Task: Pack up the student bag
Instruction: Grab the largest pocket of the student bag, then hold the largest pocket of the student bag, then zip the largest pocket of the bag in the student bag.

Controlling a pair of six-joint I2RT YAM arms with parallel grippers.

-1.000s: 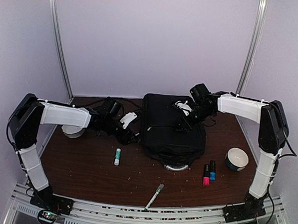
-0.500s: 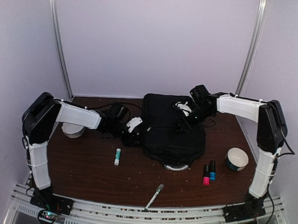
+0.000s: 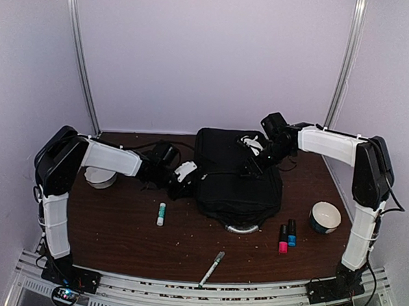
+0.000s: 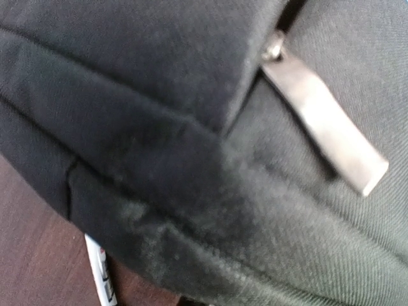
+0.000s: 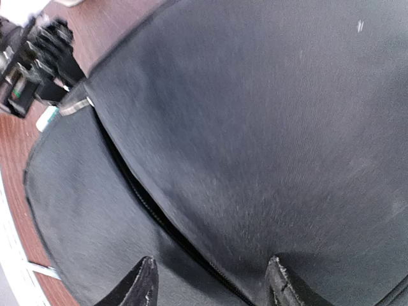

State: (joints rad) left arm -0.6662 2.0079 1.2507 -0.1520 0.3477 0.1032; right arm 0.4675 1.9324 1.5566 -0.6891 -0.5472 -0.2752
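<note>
The student bag lies flat in the middle of the table, black and soft. My left gripper presses against its left edge. The left wrist view is filled by the bag's fabric and a grey zipper pull, and my own fingers are hidden there. My right gripper hovers over the bag's top. It is open, its dark fingertips spread either side of the zipper line, and nothing is held between them.
On the table in front of the bag lie a white glue stick, a marker, and a pink and a blue small bottle. A bowl stands at the right and a white bowl at the left.
My left arm has reached to the right, bringing its gripper from beside the bag onto the bag's left edge. The right gripper has hardly moved.
</note>
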